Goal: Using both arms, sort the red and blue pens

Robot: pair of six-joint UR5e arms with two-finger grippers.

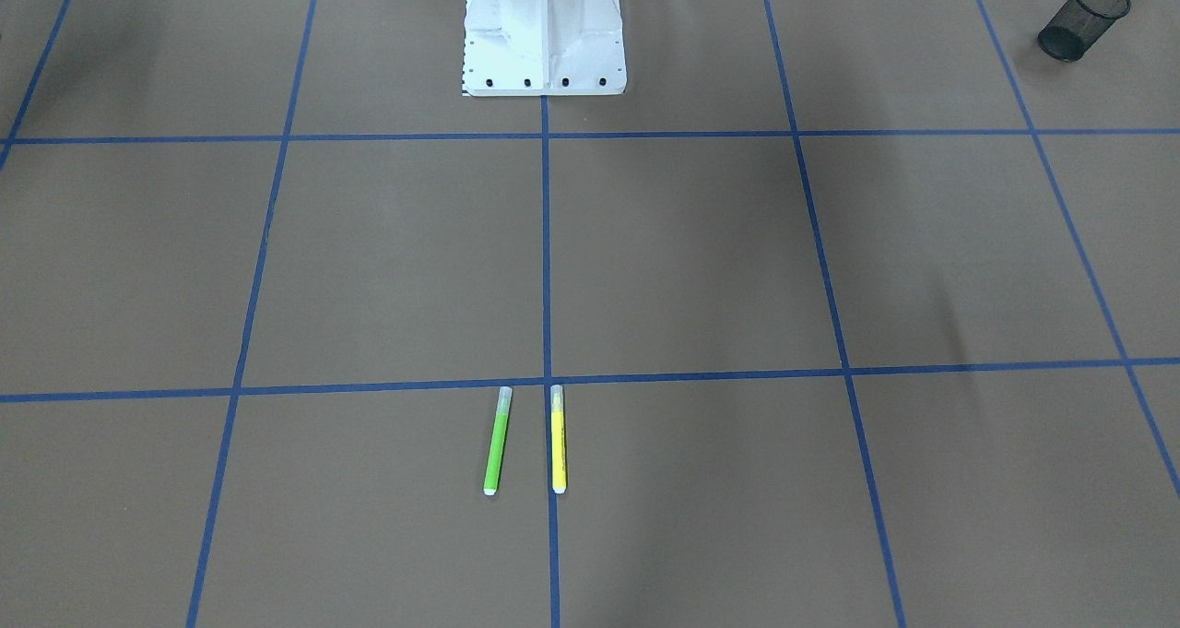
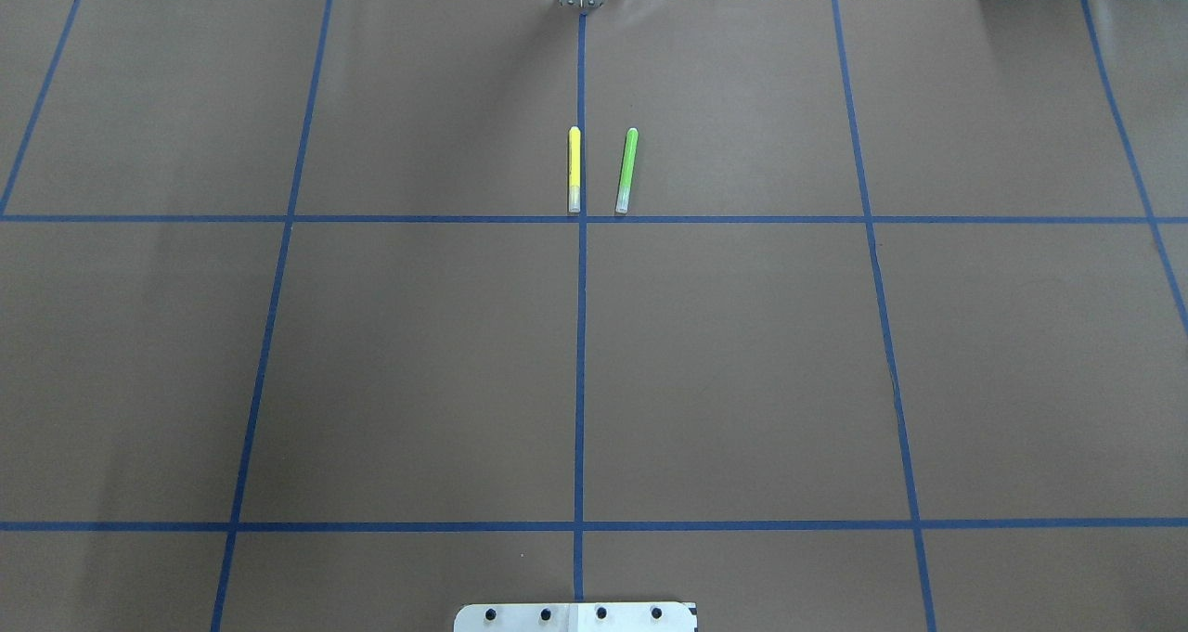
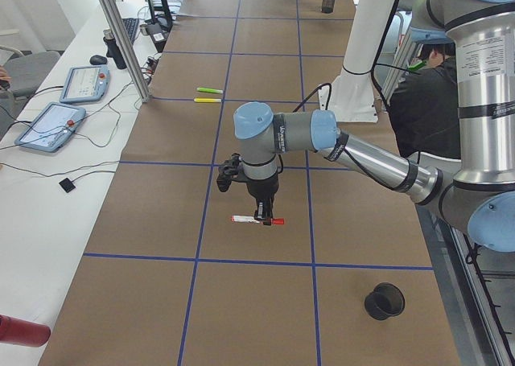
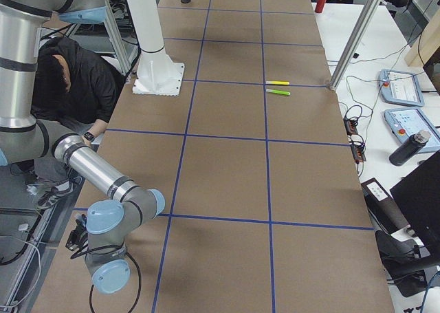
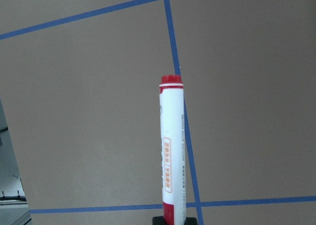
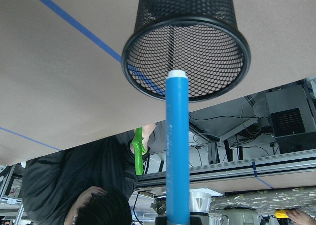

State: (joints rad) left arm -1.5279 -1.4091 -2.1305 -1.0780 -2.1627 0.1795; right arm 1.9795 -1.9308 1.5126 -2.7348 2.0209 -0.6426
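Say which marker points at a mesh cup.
The bright blue marker: its pale end faces the black mesh cup; the red-capped marker, green marker and yellow marker don't.

The red pen [image 5: 170, 151], with a white barrel, orange print and red ends, is clamped in the left gripper [image 3: 262, 213] and lies level, high over the brown table [image 3: 265, 125], where the left arm [image 3: 362, 158] reaches out. The blue pen [image 6: 177, 151], bright blue with a pale end, is clamped in the right gripper [image 6: 173, 219] and points at the open mouth of a black mesh cup [image 6: 148, 17]. The right arm [image 4: 96, 170] is folded low at the table's near corner.
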